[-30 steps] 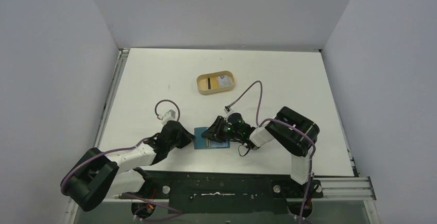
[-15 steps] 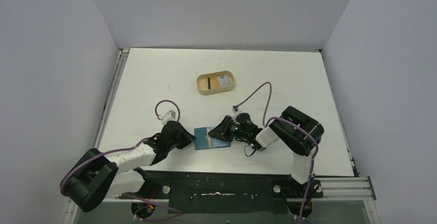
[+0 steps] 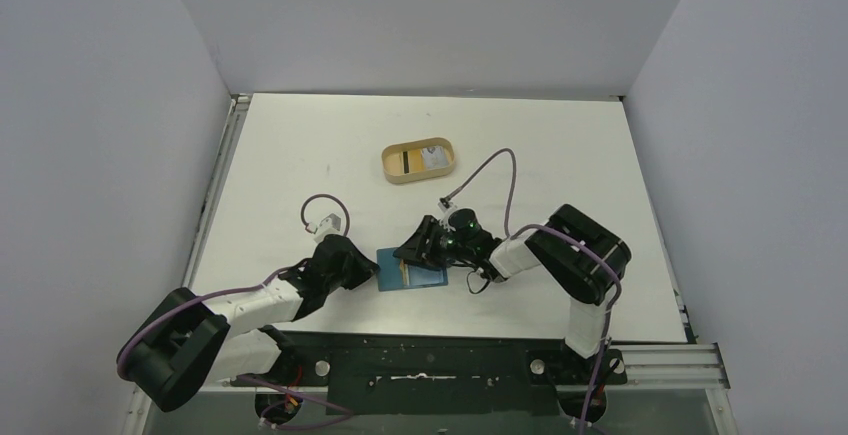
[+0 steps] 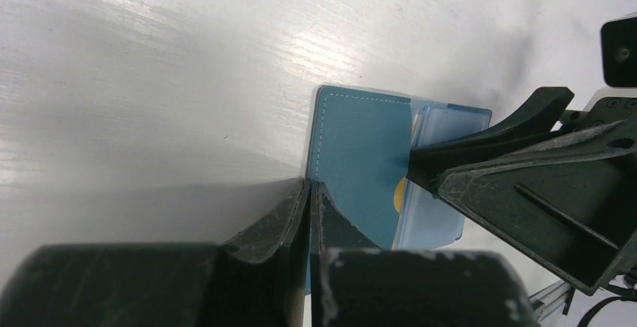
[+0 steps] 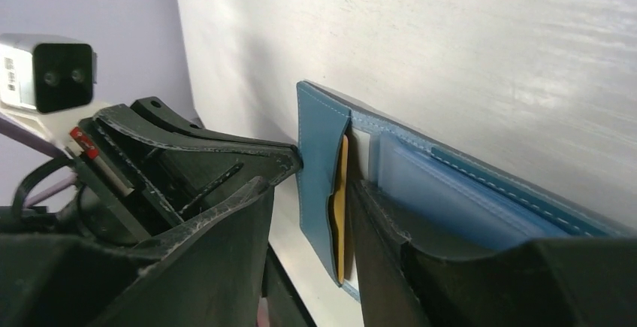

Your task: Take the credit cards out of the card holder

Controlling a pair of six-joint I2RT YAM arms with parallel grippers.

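Note:
The teal card holder [image 3: 418,275] lies open near the table's front edge. My left gripper [image 3: 372,270] is shut on its left edge, and the left wrist view shows the teal cover [image 4: 360,161] pinched between the fingers [image 4: 309,186]. My right gripper [image 5: 314,188] is open and straddles the teal pocket flap [image 5: 319,139], one finger on each side. A yellow credit card [image 5: 342,192] shows edge-on inside that pocket. Pale blue clear sleeves [image 5: 451,192] lie flat to the right of it. From above, the right gripper [image 3: 415,250] covers the holder's far half.
A tan oval tray [image 3: 395,173] stands further back at mid-table, with a pale card [image 3: 433,158] and a dark-striped one in it. The arms' base rail [image 3: 430,360] runs just in front of the holder.
The right gripper pulled right, then came back left over the holder, and its jaws have opened. The left gripper and the holder have stayed put.

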